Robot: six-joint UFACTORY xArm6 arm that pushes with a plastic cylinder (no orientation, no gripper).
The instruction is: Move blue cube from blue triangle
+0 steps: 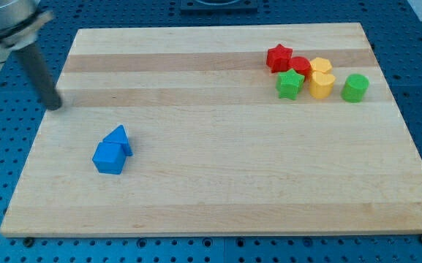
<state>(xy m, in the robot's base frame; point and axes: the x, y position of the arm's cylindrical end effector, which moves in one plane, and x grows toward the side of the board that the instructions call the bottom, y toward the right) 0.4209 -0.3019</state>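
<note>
Blue cube [109,158] sitting pressed against blue triangle [118,137] at board's [218,197] lower left, separation not begun, my tip [54,107], clawless, hovering well apart near left edge.

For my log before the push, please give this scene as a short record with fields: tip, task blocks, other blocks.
tip: my tip rests near the board's left edge, above-left of both blue blocks, apart from them
blue cube: touching the blue triangle, at its lower left
blue triangle: left part of the wooden board
other blocks: red star, red block, two yellow blocks, green star, green block, clustered upper right
</note>
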